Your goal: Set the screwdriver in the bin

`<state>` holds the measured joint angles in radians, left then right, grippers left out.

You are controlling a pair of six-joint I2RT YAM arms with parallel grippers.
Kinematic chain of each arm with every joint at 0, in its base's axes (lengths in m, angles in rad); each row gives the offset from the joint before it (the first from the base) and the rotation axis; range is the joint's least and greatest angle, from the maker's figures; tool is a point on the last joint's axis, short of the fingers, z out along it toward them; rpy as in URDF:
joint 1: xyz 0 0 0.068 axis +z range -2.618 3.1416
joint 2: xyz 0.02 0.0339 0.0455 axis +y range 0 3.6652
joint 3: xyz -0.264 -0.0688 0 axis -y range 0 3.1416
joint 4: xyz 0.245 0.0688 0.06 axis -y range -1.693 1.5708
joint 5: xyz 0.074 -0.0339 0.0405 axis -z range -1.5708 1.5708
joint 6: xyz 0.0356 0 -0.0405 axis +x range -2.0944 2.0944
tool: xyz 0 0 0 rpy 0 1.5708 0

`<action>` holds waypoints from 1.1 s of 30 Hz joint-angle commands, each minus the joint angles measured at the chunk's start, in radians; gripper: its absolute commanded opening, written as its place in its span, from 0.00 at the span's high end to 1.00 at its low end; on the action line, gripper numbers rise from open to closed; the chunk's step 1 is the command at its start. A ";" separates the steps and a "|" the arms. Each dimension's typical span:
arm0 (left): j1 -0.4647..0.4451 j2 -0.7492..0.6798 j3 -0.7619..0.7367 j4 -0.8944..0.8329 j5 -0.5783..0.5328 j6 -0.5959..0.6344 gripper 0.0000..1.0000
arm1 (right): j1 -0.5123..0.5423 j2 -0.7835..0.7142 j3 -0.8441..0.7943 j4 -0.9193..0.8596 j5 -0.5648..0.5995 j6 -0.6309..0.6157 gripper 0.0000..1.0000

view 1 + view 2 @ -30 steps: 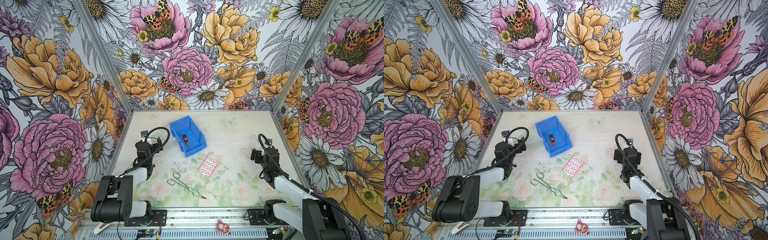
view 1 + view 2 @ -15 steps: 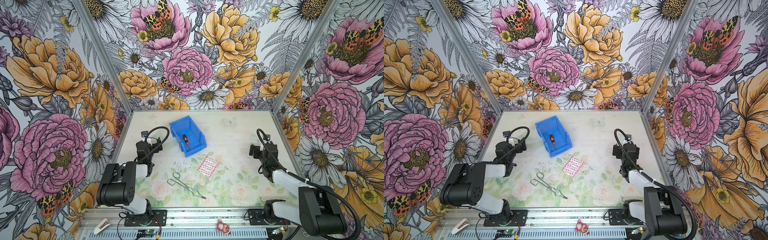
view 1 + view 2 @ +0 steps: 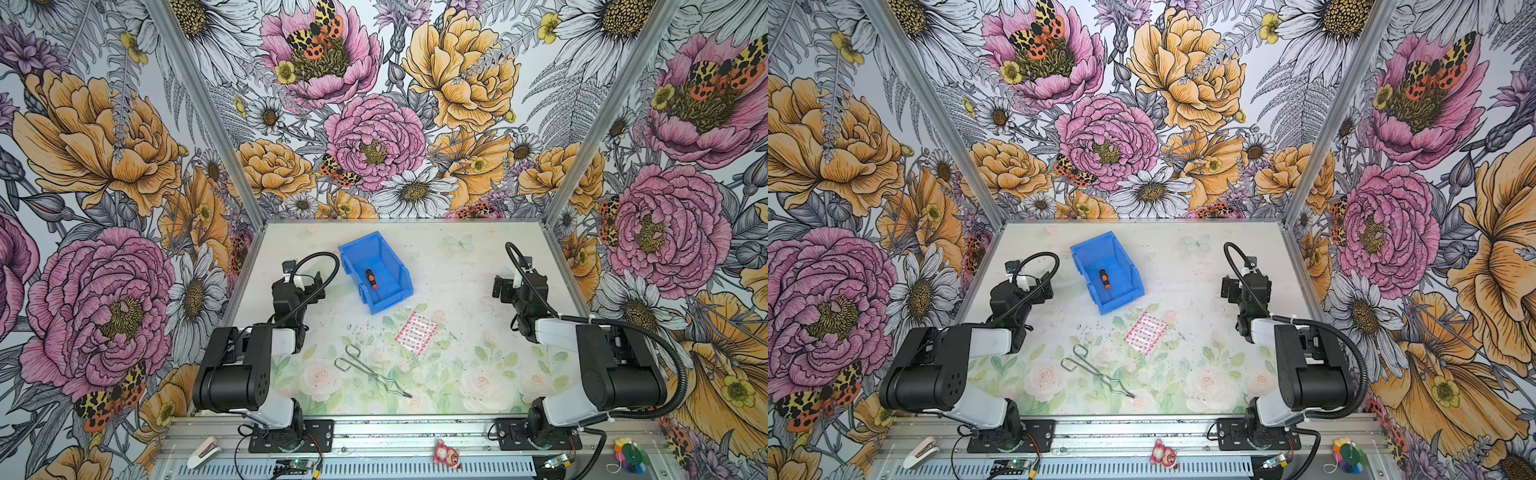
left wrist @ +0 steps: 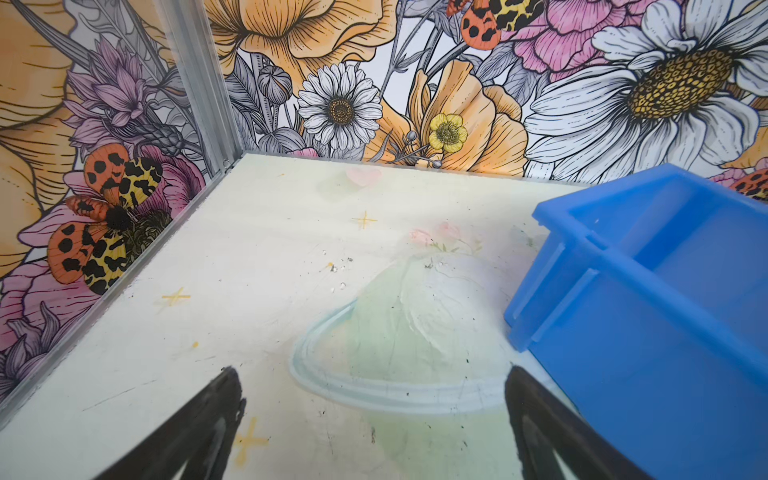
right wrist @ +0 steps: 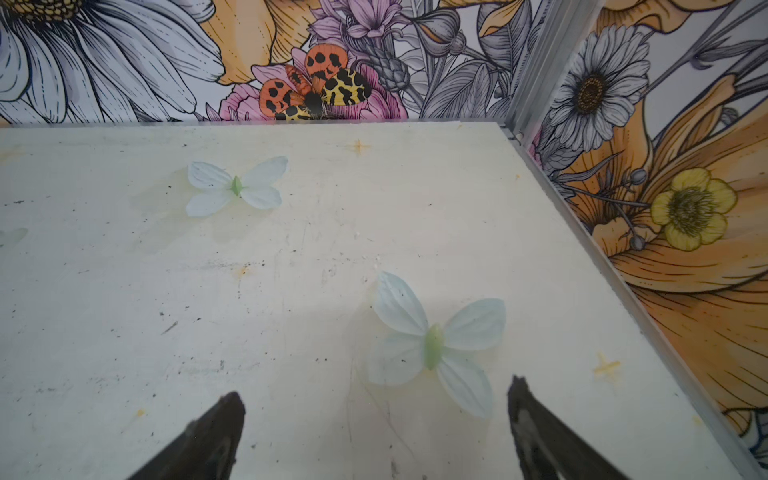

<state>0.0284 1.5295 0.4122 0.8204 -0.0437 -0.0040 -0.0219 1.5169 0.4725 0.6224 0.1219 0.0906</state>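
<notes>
the left claw (image 4: 374, 386) holds its jaws spread wide with nothing between them, low over the worktop (image 4: 270, 249), and the blue bin (image 4: 644, 332) is just beside one finger. the right claw (image 5: 376, 392) is spread the same way and empty, above a pale butterfly motif (image 5: 434, 345) on the surface, well apart from the bin. in both top views the bin (image 3: 390, 302) (image 3: 1122, 302) sits left of centre toward the back, turned at an angle. the screwdriver (image 3: 371, 279) (image 3: 1104, 277) lies flat on its floor, with the orange-and-black handle toward the back wall and the shaft toward the low lip. a pink checked packet (image 3: 417, 333) lies nearer the front, and nearer still, to its left, are wire tongs (image 3: 370, 370). the worktop is pale, scuffed and printed with faint roses. floral walls (image 3: 374, 124) with peonies, daisies and moths enclose it on three sides.
</notes>
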 commanded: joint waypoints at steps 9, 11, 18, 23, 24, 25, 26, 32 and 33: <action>-0.021 0.022 -0.036 0.121 -0.045 0.014 0.01 | 0.007 0.021 -0.073 0.229 0.038 0.009 0.01; -0.028 0.017 -0.034 0.108 -0.038 0.027 0.01 | 0.014 0.024 -0.077 0.239 0.047 0.001 0.00; -0.026 0.019 -0.033 0.114 -0.028 0.029 0.01 | 0.020 0.018 -0.085 0.249 0.053 -0.002 0.01; -0.039 0.020 -0.038 0.121 -0.047 0.039 0.01 | 0.019 0.017 -0.083 0.246 0.052 0.000 0.01; -0.038 0.020 -0.037 0.121 -0.043 0.039 0.01 | 0.019 0.017 -0.083 0.247 0.052 0.000 0.01; -0.036 0.020 -0.036 0.118 -0.039 0.038 0.01 | 0.019 0.016 -0.084 0.246 0.051 0.000 0.01; -0.036 0.020 -0.036 0.119 -0.039 0.037 0.01 | 0.019 0.017 -0.084 0.247 0.052 0.000 0.00; -0.015 0.020 -0.030 0.108 0.002 0.024 0.01 | 0.020 0.016 -0.084 0.246 0.053 0.000 0.01; -0.012 0.020 -0.030 0.108 0.007 0.021 0.01 | 0.019 0.017 -0.084 0.246 0.051 -0.001 0.00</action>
<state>0.0029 1.5410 0.3874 0.9096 -0.0650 0.0151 -0.0113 1.5341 0.3786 0.8379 0.1638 0.0948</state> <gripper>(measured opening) 0.986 0.995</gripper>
